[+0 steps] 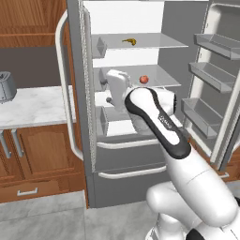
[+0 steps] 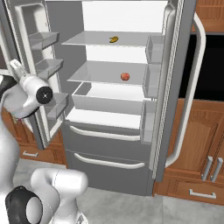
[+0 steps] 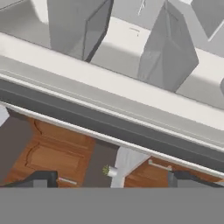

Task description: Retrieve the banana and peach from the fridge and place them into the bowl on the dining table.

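On my hand feed the gripper (image 3: 111,180) has its two dark fingertips (image 3: 41,178) set wide apart at the bottom edge, nothing between them. Past them I see a long white and dark grey edge of a fridge door running across, grey door bins beyond it, and brown wooden cabinet fronts (image 3: 48,153) below.

From the left base camera the white arm (image 1: 157,119) reaches up in front of the tall grey French-door fridge (image 1: 140,93), both doors swung open. There is a small dark marking on the arm's forearm, too small for me to read.

The small round red-orange peach (image 2: 125,76) sits on the middle white shelf, toward its right side. The yellow curved banana (image 2: 113,39) lies on the shelf above, well apart from the peach. Both are free of the gripper.

To the left of the fridge in the left base camera I have a white grey-veined marble counter (image 1: 33,108) on wooden cabinets, with a grey metal toaster (image 1: 5,86) standing on it at the frame's edge.
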